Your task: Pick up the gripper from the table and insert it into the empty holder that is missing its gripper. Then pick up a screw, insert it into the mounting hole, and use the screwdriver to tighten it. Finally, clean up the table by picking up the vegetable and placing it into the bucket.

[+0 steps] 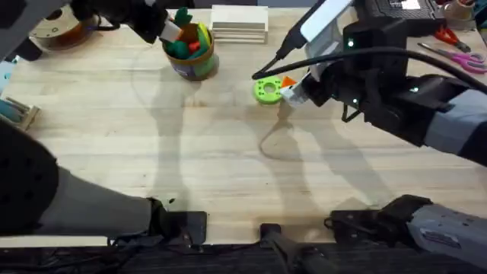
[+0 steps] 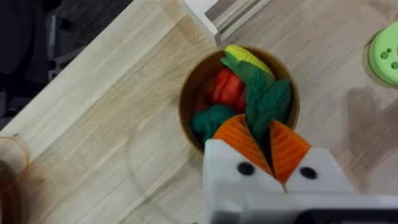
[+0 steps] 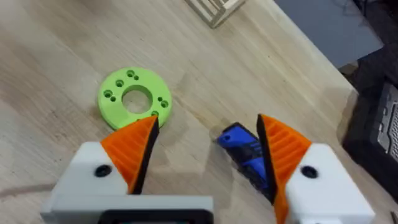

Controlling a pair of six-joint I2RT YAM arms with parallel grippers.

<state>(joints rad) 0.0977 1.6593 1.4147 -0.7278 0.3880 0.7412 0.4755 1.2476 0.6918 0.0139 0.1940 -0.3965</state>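
Screwdriver (image 3: pixel 245 152) lies flat, slanting between fingers (image 3: pixel 134 149).

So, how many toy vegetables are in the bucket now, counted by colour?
In the bucket, from the left wrist view:
Green: 2 (broccoli, leafy one)
Red: 1 (red piece)
Yellow: 1 (corn)
Total: 4
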